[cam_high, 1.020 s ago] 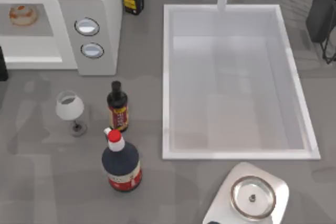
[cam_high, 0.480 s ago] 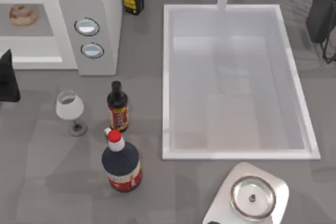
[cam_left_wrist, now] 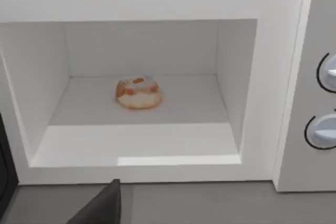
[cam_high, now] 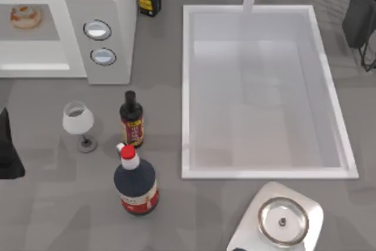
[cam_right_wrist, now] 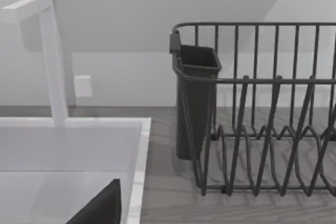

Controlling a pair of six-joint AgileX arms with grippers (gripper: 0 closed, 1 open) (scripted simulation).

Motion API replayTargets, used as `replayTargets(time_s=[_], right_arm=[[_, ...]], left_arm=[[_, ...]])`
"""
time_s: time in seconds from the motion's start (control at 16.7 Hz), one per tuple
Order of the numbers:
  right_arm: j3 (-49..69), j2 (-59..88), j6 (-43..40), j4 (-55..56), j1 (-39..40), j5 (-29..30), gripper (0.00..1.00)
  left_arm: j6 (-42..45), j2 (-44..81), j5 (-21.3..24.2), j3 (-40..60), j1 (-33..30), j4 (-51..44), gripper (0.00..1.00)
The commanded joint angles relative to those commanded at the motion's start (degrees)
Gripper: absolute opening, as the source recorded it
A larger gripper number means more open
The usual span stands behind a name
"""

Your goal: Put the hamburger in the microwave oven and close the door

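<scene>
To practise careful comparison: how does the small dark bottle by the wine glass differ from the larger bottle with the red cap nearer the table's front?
The small dark bottle is slim with a dark cap; the larger bottle is wide and round-bodied with a red cap above a white neck. The small dark bottle stands closer to the microwave oven; the larger bottle stands nearer the table's front edge. Both stand upright, are dark and carry a red label.

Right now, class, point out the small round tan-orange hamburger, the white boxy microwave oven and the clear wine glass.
small round tan-orange hamburger point(cam_left_wrist: 138, 93), left wrist view, bun top.
white boxy microwave oven point(cam_high: 108, 33), top view, grey control panel.
clear wine glass point(cam_high: 78, 120), top view, bowl.
</scene>
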Motion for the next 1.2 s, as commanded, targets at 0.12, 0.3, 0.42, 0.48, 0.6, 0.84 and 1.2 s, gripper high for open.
replayTargets(time_s=[0.12, 0.3, 0.42, 0.48, 0.6, 0.84, 1.2], right_arm=[[0.0, 0.0, 0.0, 0.0, 0.0, 0.0, 1.00], [0.0, 0.0, 0.0, 0.0, 0.0, 0.0, 1.00], [0.0, 0.0, 0.0, 0.0, 0.0, 0.0, 1.00], [0.0, 0.0, 0.0, 0.0, 0.0, 0.0, 1.00], [0.0, 0.0, 0.0, 0.0, 0.0, 0.0, 1.00], [0.0, 0.0, 0.0, 0.0, 0.0, 0.0, 1.00], [0.0, 0.0, 0.0, 0.0, 0.0, 0.0, 1.00]], left_arm=[[-0.5, -7.5, -1.7, -2.6, -0.7, -1.9, 1.00], [-0.9, -14.5, -3.4, -5.0, -1.4, -3.4, 1.00], [-1.0, -16.0, -3.9, -5.5, -1.7, -3.7, 1.00], [-1.0, -16.0, -3.9, -5.5, -1.7, -3.7, 1.00], [-1.0, -16.0, -3.9, -5.5, -1.7, -3.7, 1.00], [-1.0, -16.0, -3.9, -5.5, -1.7, -3.7, 0.77], [-1.0, -16.0, -3.9, -5.5, -1.7, -3.7, 0.32]])
